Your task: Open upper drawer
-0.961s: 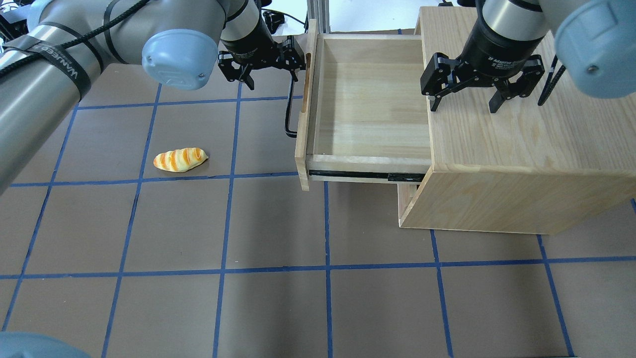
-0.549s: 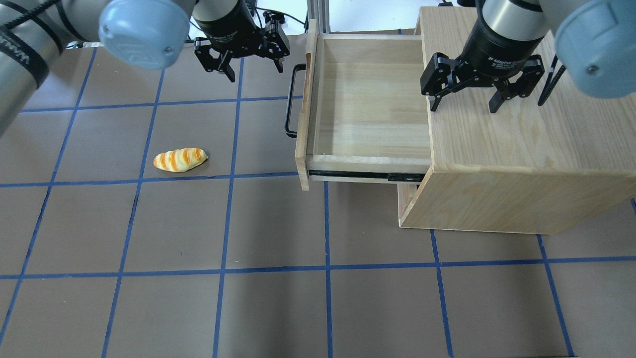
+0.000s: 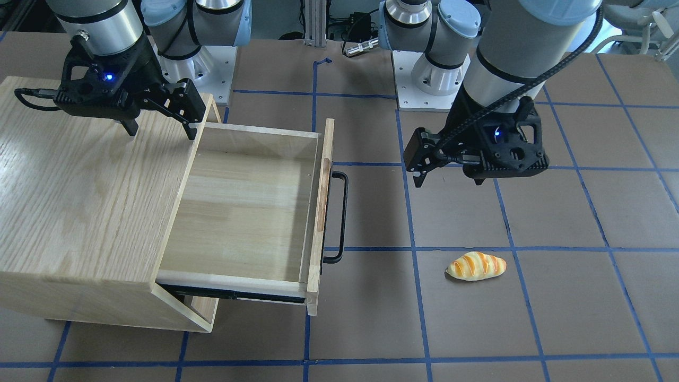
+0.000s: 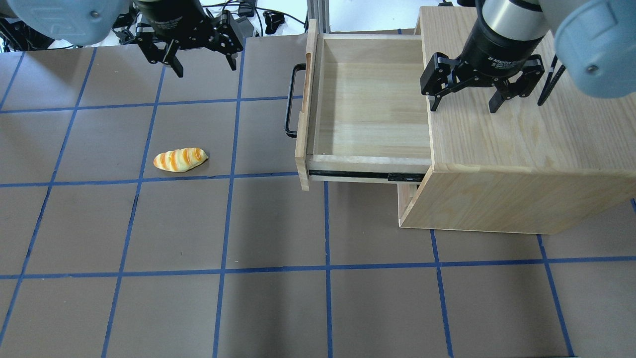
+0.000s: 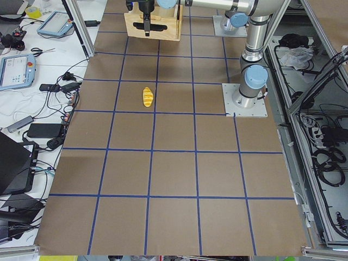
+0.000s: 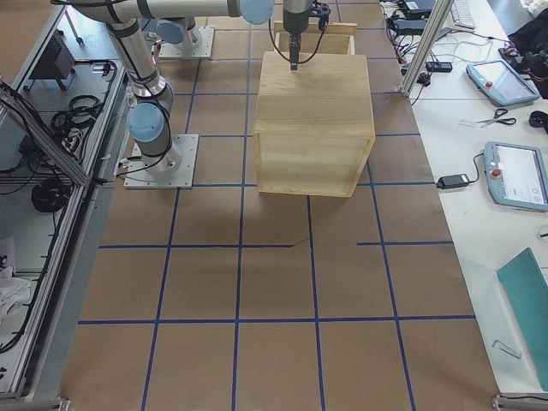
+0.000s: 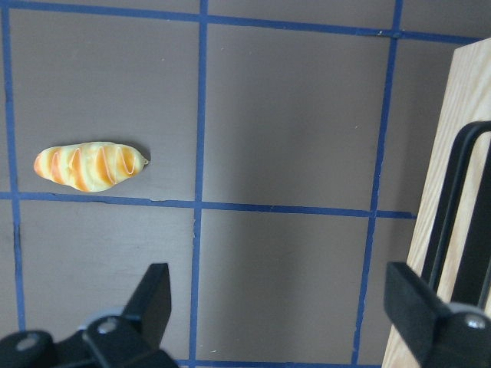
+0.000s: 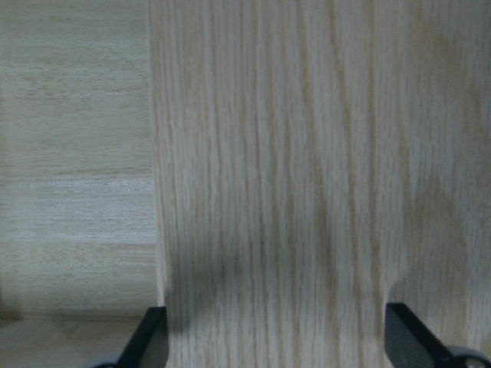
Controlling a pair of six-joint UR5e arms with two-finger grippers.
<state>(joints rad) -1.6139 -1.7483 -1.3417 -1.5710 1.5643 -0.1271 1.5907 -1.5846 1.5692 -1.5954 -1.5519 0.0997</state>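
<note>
- The large shallow pale-wood upper drawer stands pulled well out of the oak-grained cabinet casing. Its interior is exposed and empty, and a black slide rail shows beneath its side.
- The long black metal bar handle on the drawer front faces the open counter, a brown surface with a grid of blue tape.
- Change: one second ago the left gripper was just beside the drawer front at the handle. It is now well apart from it, displaced across the counter toward the robot's left.
- The left fingers are spread wide and carry nothing. In the left wrist view only bare counter lies between them.
- The drawer extension is identical across all three overhead pictures. The handle is free of contact.
- The right gripper has not shifted. It hangs over the cabinet top near the edge above the drawer, with its fingers spread and empty. Contact with the wood cannot be determined.
- Judgement: the pull is finished and the left arm is withdrawing. The task appears complete or nearly so.
- A yellow-and-orange striped toy bread loaf lies on the counter, well apart from the drawer and unmoved.
- White lettering on the right gripper body reads "2F Adaptive". The remainder is too small to read.
</note>
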